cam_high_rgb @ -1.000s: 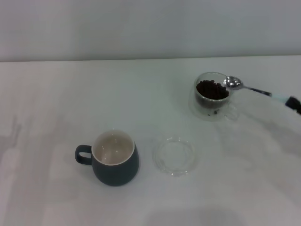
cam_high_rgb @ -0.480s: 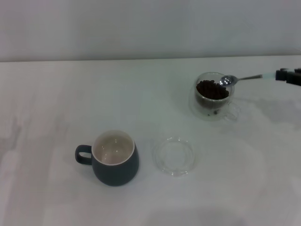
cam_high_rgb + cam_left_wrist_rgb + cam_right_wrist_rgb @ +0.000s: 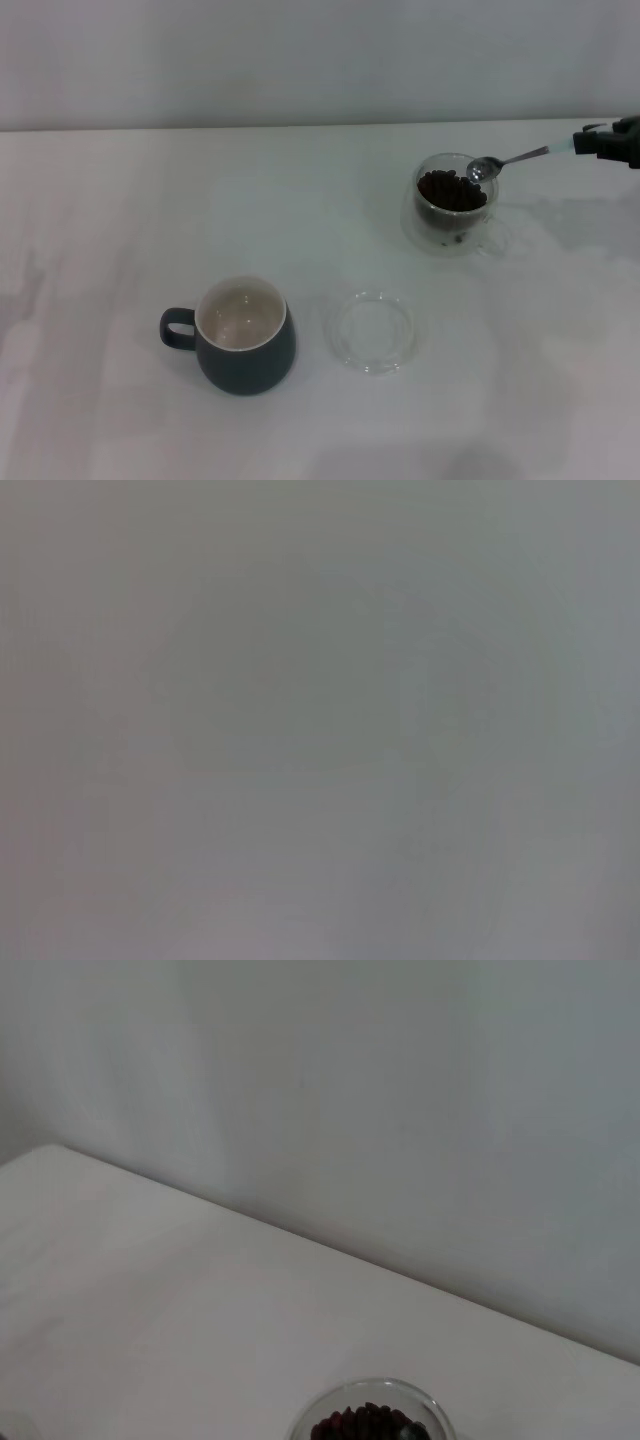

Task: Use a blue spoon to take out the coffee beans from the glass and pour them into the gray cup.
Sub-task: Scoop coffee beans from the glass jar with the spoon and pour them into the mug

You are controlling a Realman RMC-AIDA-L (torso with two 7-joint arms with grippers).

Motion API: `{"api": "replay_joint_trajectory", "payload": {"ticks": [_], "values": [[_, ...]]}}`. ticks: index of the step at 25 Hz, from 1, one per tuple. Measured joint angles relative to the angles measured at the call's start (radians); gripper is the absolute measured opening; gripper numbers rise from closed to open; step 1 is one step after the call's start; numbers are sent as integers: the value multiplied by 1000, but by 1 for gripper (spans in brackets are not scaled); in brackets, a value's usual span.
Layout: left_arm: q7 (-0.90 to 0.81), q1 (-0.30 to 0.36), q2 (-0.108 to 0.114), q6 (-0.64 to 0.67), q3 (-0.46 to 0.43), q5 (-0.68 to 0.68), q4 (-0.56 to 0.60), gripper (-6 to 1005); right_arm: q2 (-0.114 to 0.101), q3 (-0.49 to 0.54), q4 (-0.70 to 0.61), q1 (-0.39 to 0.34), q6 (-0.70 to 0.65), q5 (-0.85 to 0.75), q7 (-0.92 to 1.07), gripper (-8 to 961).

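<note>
The glass [image 3: 448,222] stands at the right rear of the table, holding a heap of dark coffee beans [image 3: 451,190]. The blue spoon [image 3: 487,168] has its silver bowl at the glass's right rim, just above the beans, and its handle slopes up to the right. My right gripper [image 3: 592,143] at the picture's right edge is shut on the pale handle end. The gray cup [image 3: 245,338], cream inside and empty, sits front left with its handle to the left. The right wrist view shows the glass's rim [image 3: 338,1406] and beans [image 3: 362,1426] only at its bottom edge. My left gripper is out of view.
A flat clear glass saucer [image 3: 371,331] lies just right of the gray cup. The white table [image 3: 120,220] runs back to a pale wall. The left wrist view shows only a blank grey surface.
My right gripper rose and moved back, swinging the spoon's handle from sloping down-right to sloping up-right. The spoon's bowl shifted slightly left to the glass's rim.
</note>
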Motion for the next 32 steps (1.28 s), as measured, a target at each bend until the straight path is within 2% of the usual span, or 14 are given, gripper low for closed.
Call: {"api": "replay_joint_trajectory", "payload": {"ticks": [24, 32], "values": [[0, -1, 0, 5, 0, 0, 2, 803, 23, -61, -54, 84, 3, -203, 50, 147], [0, 3, 1, 5, 0, 0, 1, 803, 41, -86, -54, 86, -2, -216, 81, 147]]}}
